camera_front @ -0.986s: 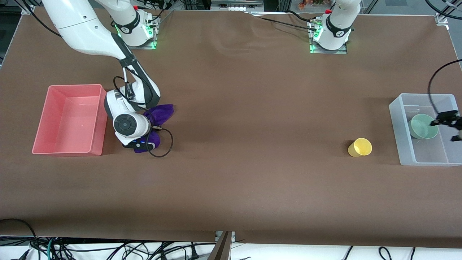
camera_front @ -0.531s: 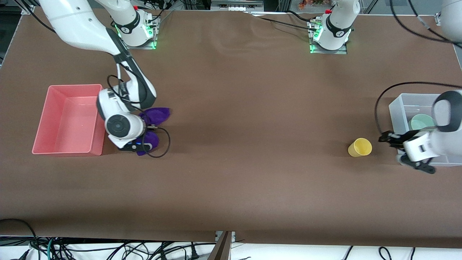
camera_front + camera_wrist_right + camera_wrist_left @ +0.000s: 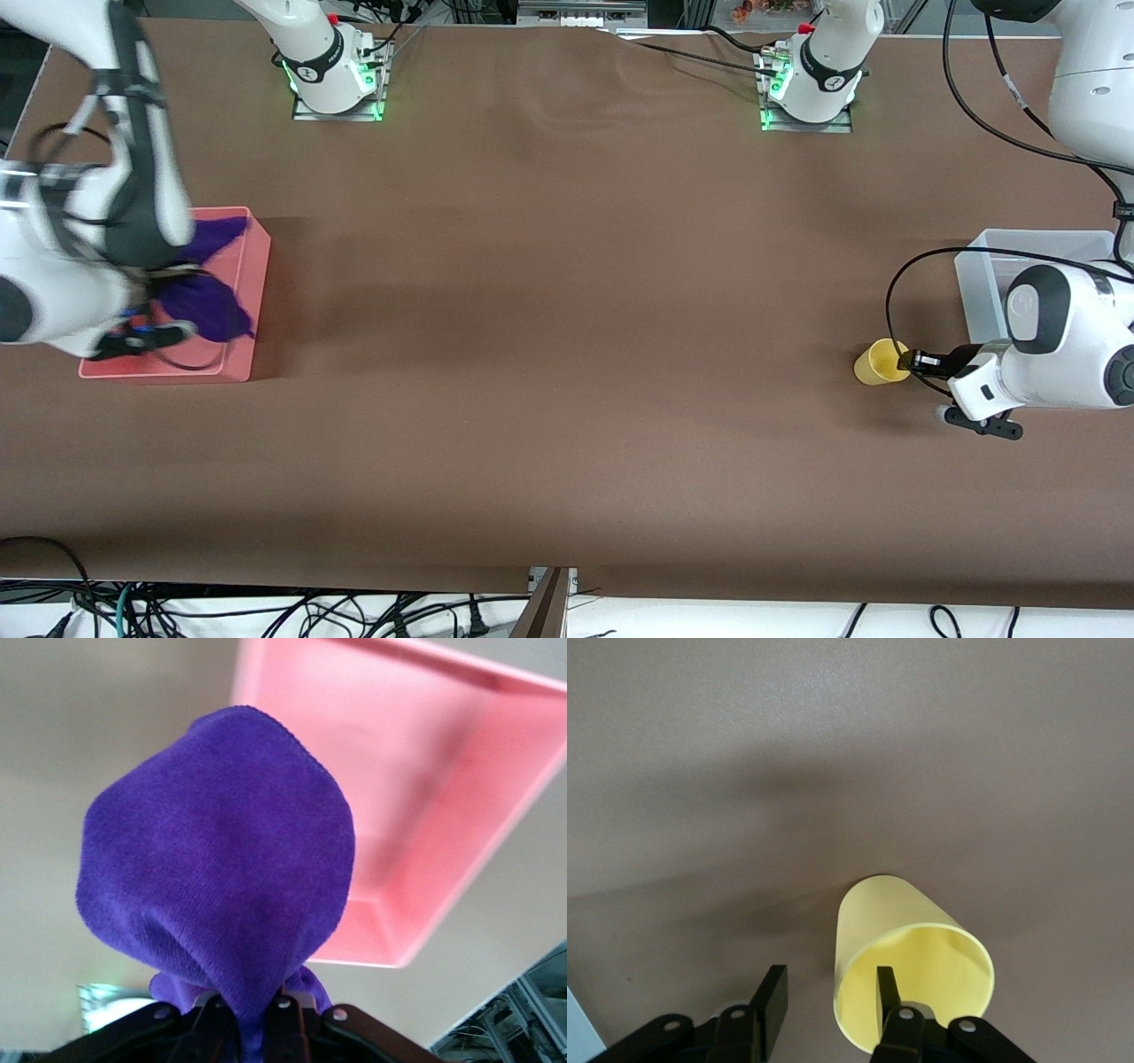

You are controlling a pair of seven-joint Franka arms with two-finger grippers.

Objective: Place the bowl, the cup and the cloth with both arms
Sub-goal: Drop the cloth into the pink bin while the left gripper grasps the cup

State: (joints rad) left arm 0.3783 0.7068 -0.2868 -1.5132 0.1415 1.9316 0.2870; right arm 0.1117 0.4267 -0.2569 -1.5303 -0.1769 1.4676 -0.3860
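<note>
1. The right hand (image 3: 252, 1028) is hanging in the air over the pink tray (image 3: 232, 354), which is sitting at the right arm's end of the bench (image 3: 567, 372).
2. Its fingers are pinching the purple cloth (image 3: 208, 297) tightly; in the right wrist view the cloth (image 3: 221, 877) is bunching into the closed fingers and drooping below them as a rounded fold, with the pink tray (image 3: 425, 815) showing underneath it.
3. In the front view the cloth is dangling over the tray's inner space and its edge nearer the middle of the bench, clear of the tray floor as far as the pictures are showing.
4. The left hand (image 3: 912, 361) is hanging low above the bench, right at the yellow cup (image 3: 880, 362), toward the left arm's end of the bench.
5. The cup is standing upright with its mouth facing up; in the left wrist view the cup (image 3: 908, 966) is showing its open rim toward the camera.
6. The left hand (image 3: 828, 1001) is standing open, one finger (image 3: 888, 992) reaching into the cup's mouth at the rim and the other finger (image 3: 772, 997) standing outside the cup wall, so the wall is lying between them without being squeezed.
7. The clear bin (image 3: 979, 283) is standing just beside the left arm, farther from the front camera than the cup; the arm is covering most of it, so the bowl is not showing.
</note>
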